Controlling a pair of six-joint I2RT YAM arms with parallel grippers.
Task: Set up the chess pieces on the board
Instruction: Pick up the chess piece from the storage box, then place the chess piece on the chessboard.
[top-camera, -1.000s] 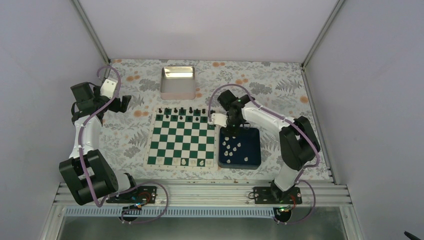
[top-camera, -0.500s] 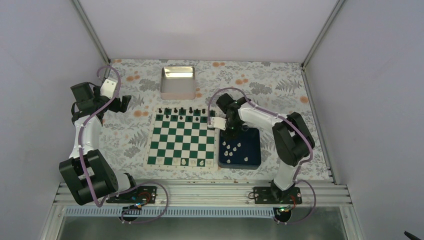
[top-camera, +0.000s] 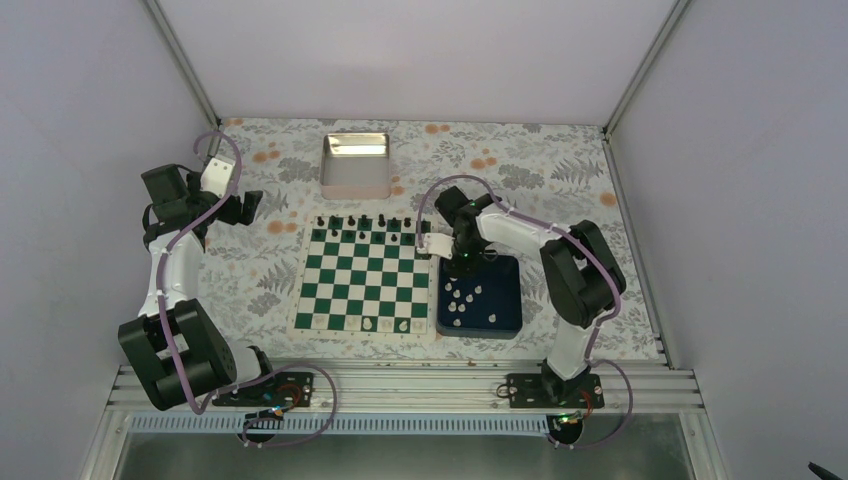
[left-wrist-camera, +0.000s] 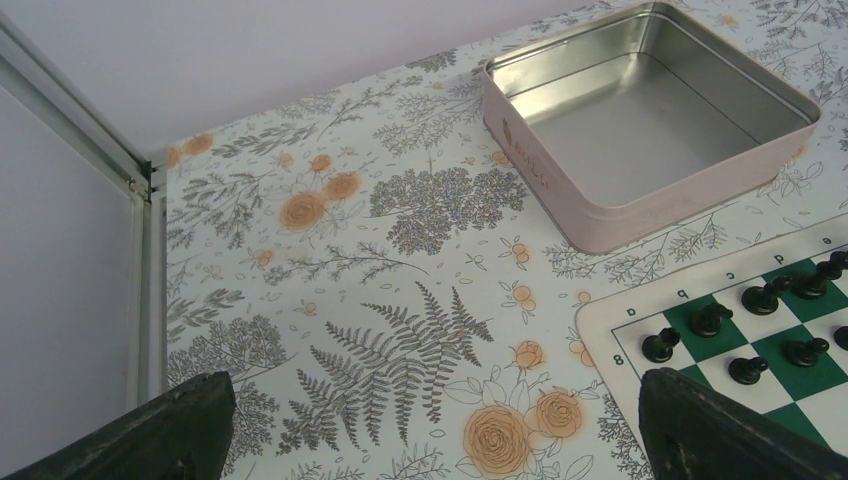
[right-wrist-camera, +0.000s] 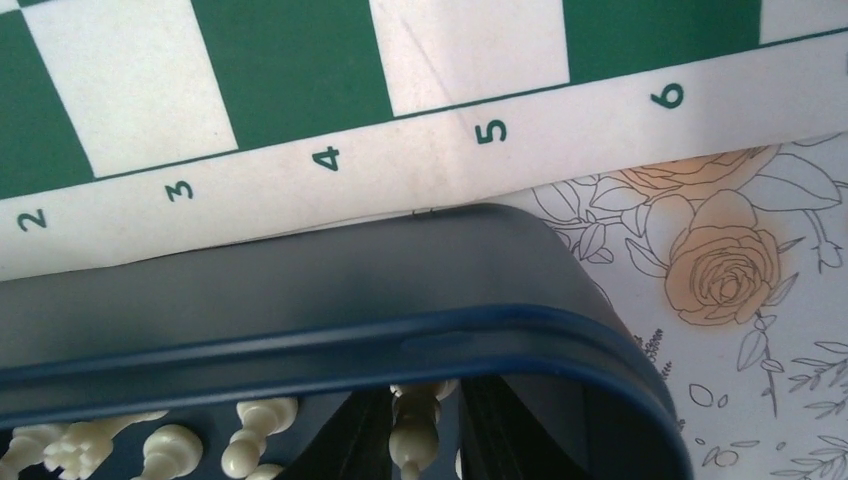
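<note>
The green and white board (top-camera: 360, 280) lies mid-table, with several white pieces (top-camera: 384, 324) on its near row. Several white chess pieces (top-camera: 465, 298) lie in the dark blue tray (top-camera: 508, 318) to its right. My right gripper (top-camera: 462, 262) is down in the tray's far-left corner. In the right wrist view its fingers (right-wrist-camera: 365, 440) close narrowly on one white piece (right-wrist-camera: 418, 435), just behind the tray rim (right-wrist-camera: 300, 335); the board's numbered border (right-wrist-camera: 330, 160) lies beyond. My left gripper (top-camera: 245, 205) is open and empty, held up left of the board; its fingers (left-wrist-camera: 130, 430) are wide apart.
Black pieces (top-camera: 365, 222) stand along the board's far rows and also show in the left wrist view (left-wrist-camera: 760, 320). An empty metal tin (top-camera: 355, 163) sits behind the board, and appears in the left wrist view (left-wrist-camera: 560, 170). Enclosure walls stand on three sides.
My right gripper has shifted slightly left and lowered into the tray's far-left corner, around a white piece. The left arm has not moved.
</note>
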